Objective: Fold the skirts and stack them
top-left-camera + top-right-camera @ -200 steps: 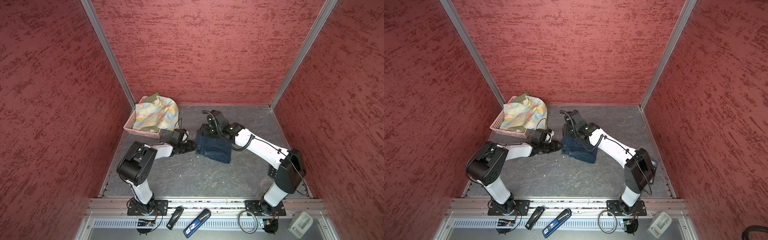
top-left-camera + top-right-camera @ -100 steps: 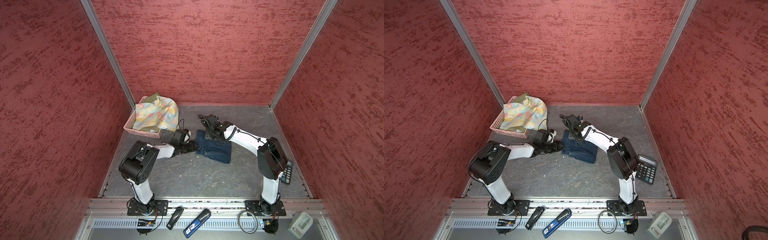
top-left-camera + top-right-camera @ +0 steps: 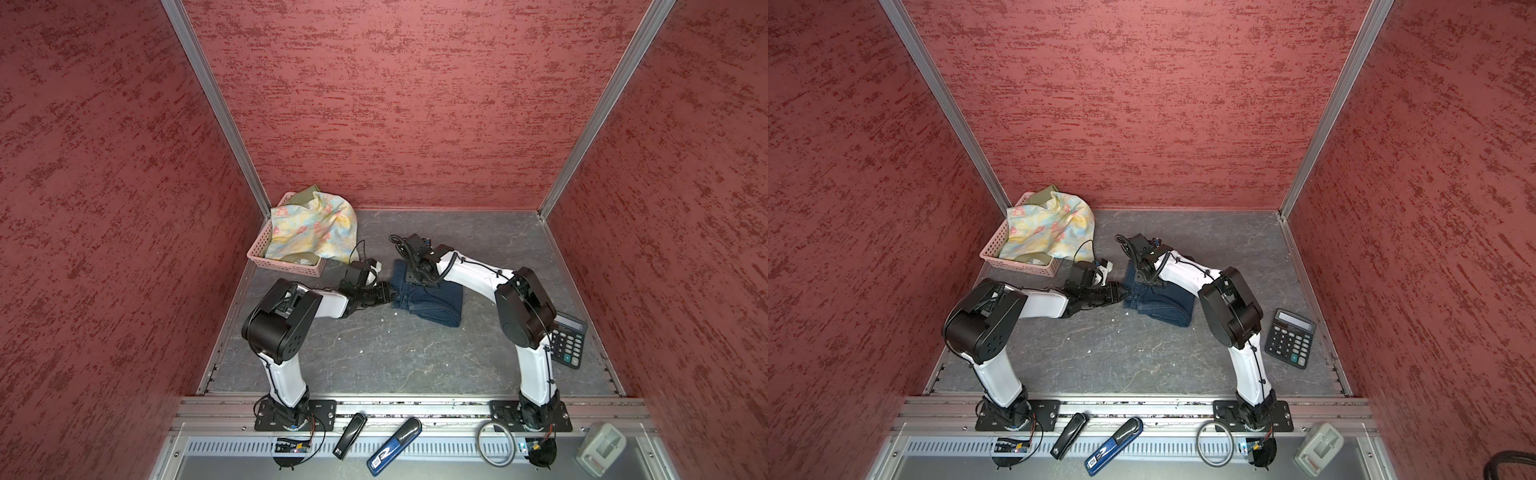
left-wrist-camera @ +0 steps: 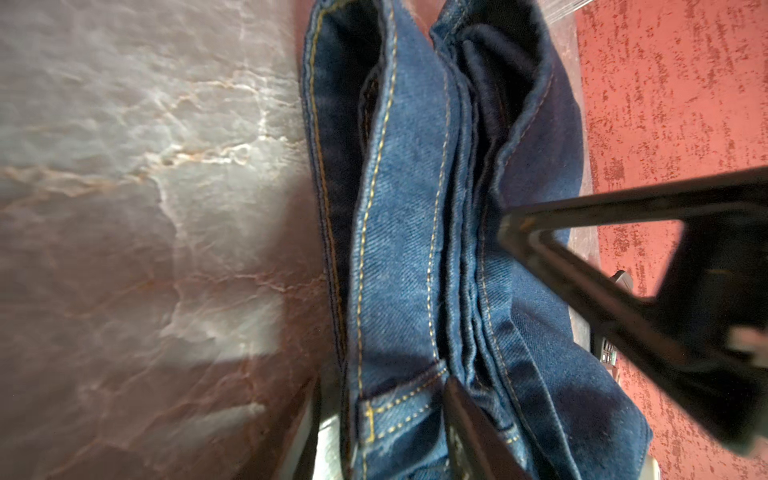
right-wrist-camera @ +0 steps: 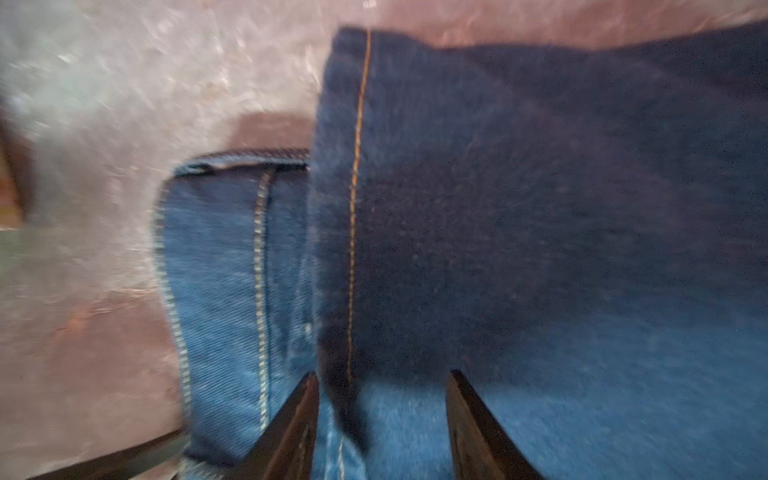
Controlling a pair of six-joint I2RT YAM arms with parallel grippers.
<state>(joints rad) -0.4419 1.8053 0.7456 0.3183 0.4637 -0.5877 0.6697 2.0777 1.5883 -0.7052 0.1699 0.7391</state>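
The grey marbled tabletop (image 3: 374,353) carries everything. At its far left corner stands a pink perforated plastic basket (image 3: 286,266). In it a pale yellow-blue pastel skirt with pink flowers (image 3: 311,228) lies heaped and unfolded over a plain olive green skirt (image 3: 305,194), of which only edges show.

Near the middle of the tabletop, toward the far edge, the dark blue denim skirt (image 3: 436,303) lies as a compact folded packet of several layers.

The left gripper (image 3: 388,296) is at the packet's left edge. The layers run in between its two fingers, but I cannot tell whether it is clamped. The right gripper (image 5: 384,428) sits on top of the denim with its fingers (image 5: 299,424) apart and nothing visibly pinched.

By my reading, the first of three skirts is nearly folded, the two in the basket are untouched, and no stack exists yet.
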